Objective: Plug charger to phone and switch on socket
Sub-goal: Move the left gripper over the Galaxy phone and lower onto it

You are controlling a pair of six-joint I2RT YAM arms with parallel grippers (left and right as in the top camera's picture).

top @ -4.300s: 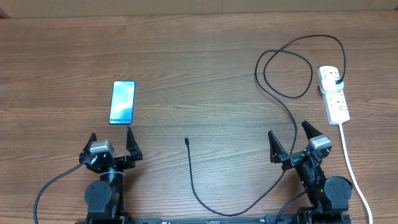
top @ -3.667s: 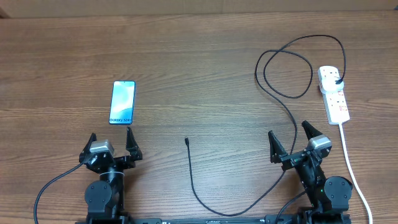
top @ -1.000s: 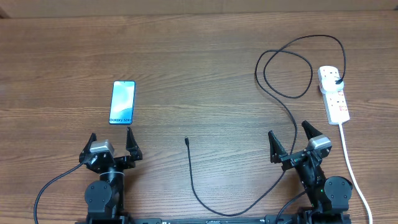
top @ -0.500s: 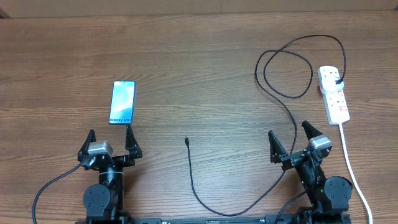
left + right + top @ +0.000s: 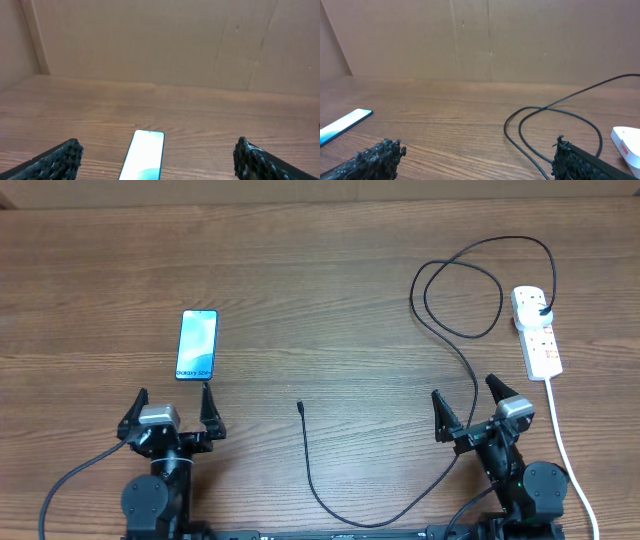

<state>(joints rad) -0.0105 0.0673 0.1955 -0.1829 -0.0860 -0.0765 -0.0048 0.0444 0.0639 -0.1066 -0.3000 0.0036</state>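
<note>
Barely begun, we reckon. Long thin black charger cable [image 5: 305, 448]: plug end sits in the white elongated power-strip socket [image 5: 541, 348], connector tip [image 5: 300, 407] loose mid-table, well apart from the slim blue-screened phone [image 5: 197, 345]. Left gripper [image 5: 173, 392] & right gripper [image 5: 462, 387]: both splayed wide, empty. Phone hookup + switch left to do.

Phone [image 5: 144, 156] ahead of spread gripper [image 5: 159, 155]

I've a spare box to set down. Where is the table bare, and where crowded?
Bare wood: between the phone and the charger's connector tip, and the wide far stretch from above the phone across to its loops. Crowded: the right side, with loops, power strip and white cord.
</note>
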